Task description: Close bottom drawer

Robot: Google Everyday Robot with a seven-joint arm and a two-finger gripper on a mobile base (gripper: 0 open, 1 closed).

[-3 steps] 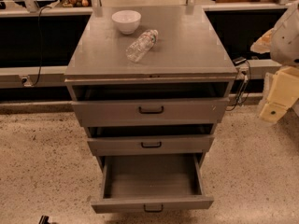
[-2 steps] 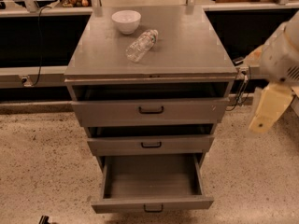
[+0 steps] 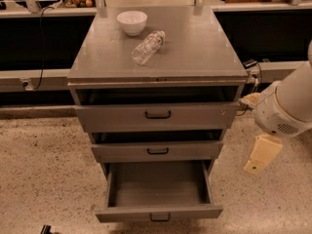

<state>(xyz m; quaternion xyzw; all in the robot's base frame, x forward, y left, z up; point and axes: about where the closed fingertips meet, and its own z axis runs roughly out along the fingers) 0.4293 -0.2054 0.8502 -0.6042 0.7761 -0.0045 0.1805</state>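
My gripper (image 3: 258, 156) hangs to the right of the grey cabinet (image 3: 97, 67), about level with the middle drawer (image 3: 195, 150) and apart from it; it is open. The bottom drawer (image 3: 158, 189) stands pulled far out at the cabinet's foot, with its small black handle (image 3: 160, 217) at the front. On the cabinet top a white bowl (image 3: 132, 22) sits near a clear bottle (image 3: 147, 47) lying on its side.

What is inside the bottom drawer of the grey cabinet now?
The bottom drawer is pulled out; its visible floor is bare grey metal. Its back part lies under the middle drawer and cannot be seen. The gripper hangs beside the cabinet, at the picture's right.
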